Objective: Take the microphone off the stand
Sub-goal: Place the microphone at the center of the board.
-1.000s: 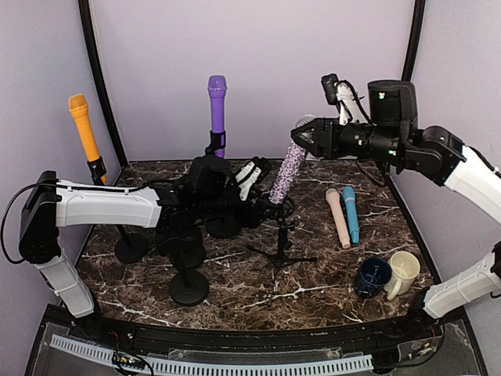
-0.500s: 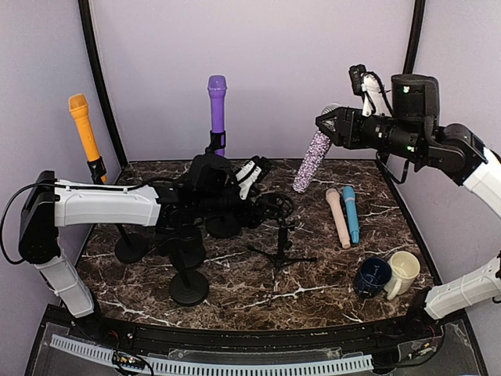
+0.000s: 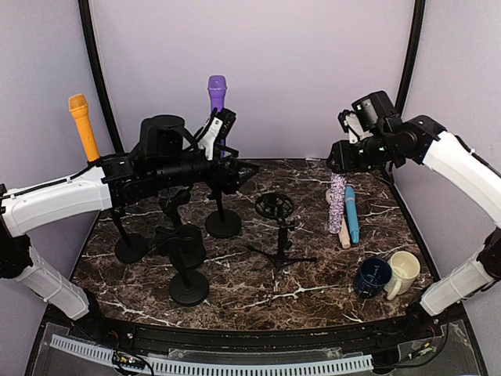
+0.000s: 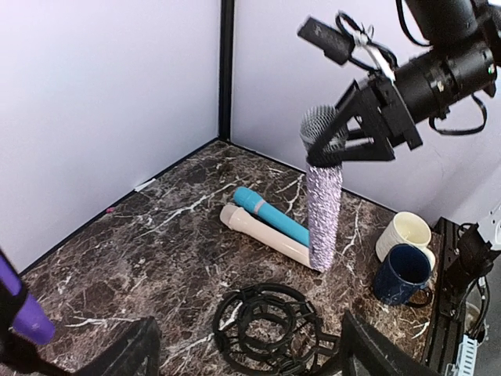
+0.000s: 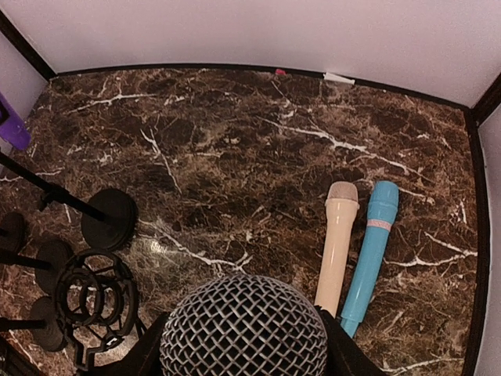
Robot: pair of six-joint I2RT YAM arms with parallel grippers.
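Microphone (image 3: 337,205): glittery lilac, hanging upright with its head up, over the right side of the table (image 3: 235,278), free of its mount.
Right claw (image 3: 342,164): pinching the microphone just below the mesh head.
Tail end: directly over the beige microphone (image 4: 262,235) and beside the blue microphone (image 4: 270,215), both lying flat. I cannot tell whether it is touching them.
Stand (image 3: 275,206): ring mount on a tripod at mid-table, empty, well to the left of the microphone.
Step in hand: the lift-off looks done. Only setting it down and letting go seems to remain.
Next move: tip the microphone from upright to flat and lay it on bare marble, not across the pair beneath it.
Left claw (image 3: 239,168): spread, holding nothing, raised left of centre near the purple microphone (image 3: 217,98).
Edges: the right wall is close to the right arm. The dark mug (image 3: 372,276) and cream mug (image 3: 403,270) crowd the near right corner.
Open room: the strip between the tripod and the lying pair, plus the far right of the table.
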